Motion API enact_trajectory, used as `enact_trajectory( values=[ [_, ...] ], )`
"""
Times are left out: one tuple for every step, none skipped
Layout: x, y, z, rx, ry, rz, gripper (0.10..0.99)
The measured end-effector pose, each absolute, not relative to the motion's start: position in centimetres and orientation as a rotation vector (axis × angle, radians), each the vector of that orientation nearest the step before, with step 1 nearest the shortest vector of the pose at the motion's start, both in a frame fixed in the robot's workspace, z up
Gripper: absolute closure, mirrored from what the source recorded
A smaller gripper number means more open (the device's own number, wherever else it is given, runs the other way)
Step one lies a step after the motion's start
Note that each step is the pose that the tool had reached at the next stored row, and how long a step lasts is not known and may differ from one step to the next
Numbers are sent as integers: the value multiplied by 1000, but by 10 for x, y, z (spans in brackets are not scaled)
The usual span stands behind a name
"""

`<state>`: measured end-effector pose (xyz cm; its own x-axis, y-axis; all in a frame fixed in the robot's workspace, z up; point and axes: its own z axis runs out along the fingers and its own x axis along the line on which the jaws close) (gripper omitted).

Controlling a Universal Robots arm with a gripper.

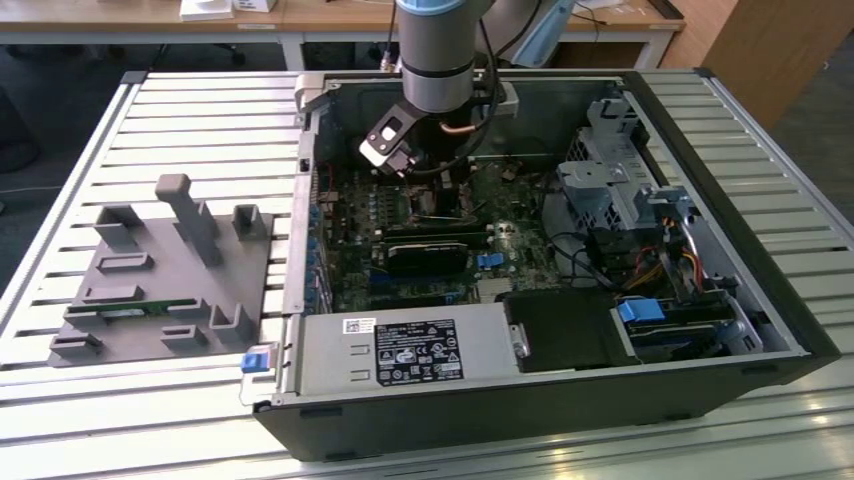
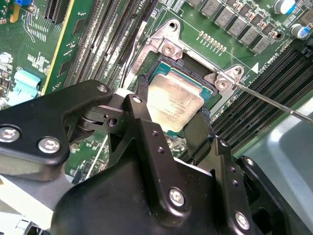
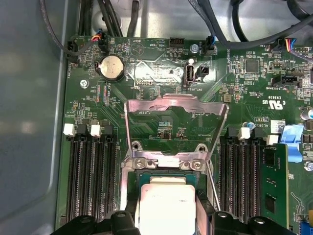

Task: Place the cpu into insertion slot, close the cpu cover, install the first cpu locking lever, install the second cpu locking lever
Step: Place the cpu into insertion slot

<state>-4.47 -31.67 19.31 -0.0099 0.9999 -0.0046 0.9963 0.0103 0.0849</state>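
Note:
My gripper [image 2: 173, 111] reaches down into the open computer case [image 1: 787, 330], just over the motherboard [image 3: 244, 88]. Its two black fingers [image 2: 141, 100] press on opposite edges of the cpu [image 2: 172, 100], a silvery-tan square chip. The chip sits level in or just above the insertion slot [image 2: 190, 59], whose dark rim shows around it. In the first wrist view the cpu [image 3: 166, 203] lies below the cpu cover [image 3: 176, 104], a metal frame swung up and open on its hinge. A thin locking lever [image 2: 274, 100] sticks out free beside the socket.
Long black memory slots [image 3: 90, 176] flank the socket on both sides. A coin battery [image 3: 111, 66] and cables lie beyond the cover. In the exterior view a grey parts fixture [image 1: 160, 270] stands on the slatted table left of the case, and a drive cage [image 1: 614, 180] fills the case's right.

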Motion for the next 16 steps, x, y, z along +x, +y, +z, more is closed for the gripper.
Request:
enact_trajectory(
  values=[
    [-45,-317,193,2165,2187,88,545],
    [-45,-317,193,2165,2187,88,545],
    [-45,-317,193,2165,2187,88,545],
    [-45,-317,193,2165,2187,88,545],
    [-45,-317,193,2165,2187,88,545],
    [-45,-317,193,2165,2187,88,545],
    [-45,-317,193,2165,2187,88,545],
    [-45,-317,193,2165,2187,89,537],
    [-45,-317,193,2165,2187,88,537],
    [-45,-317,193,2165,2187,88,475],
    [-45,-317,193,2165,2187,88,475],
    [-45,-317,193,2165,2187,88,475],
    [-45,-317,192,2165,2187,88,475],
    [-45,-317,192,2165,2187,88,475],
    [-45,-317,193,2165,2187,88,475],
    [-45,-317,193,2165,2187,88,475]
  ],
)
